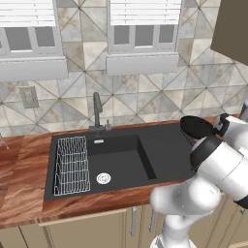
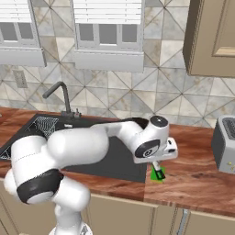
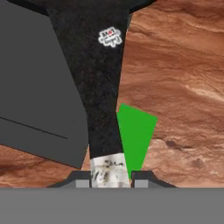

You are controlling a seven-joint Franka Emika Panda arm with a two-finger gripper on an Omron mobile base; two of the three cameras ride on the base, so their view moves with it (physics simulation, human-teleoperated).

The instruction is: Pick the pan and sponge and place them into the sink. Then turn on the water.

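The pan [image 1: 196, 127] is a round black dish at the right end of the sink [image 1: 121, 160], just beside my wrist. Seen from the hand, its dark handle [image 3: 103, 87] runs down to a light tip that sits between my two fingertips. My gripper [image 3: 111, 179] is shut on that tip. The green sponge [image 3: 135, 131] lies on the wooden counter right beside the handle, under my hand. From the right base, the gripper [image 2: 157, 169] hangs just above the sponge [image 2: 159, 175] at the corner of the sink [image 2: 119, 160]. No water runs from the faucet [image 1: 97, 109].
A white wire rack [image 1: 72, 164] fills the left of the basin, with the silver drain [image 1: 103, 178] next to it. A toaster [image 2: 225, 142] stands on the counter at far right. A wall cabinet [image 2: 215, 36] hangs above it.
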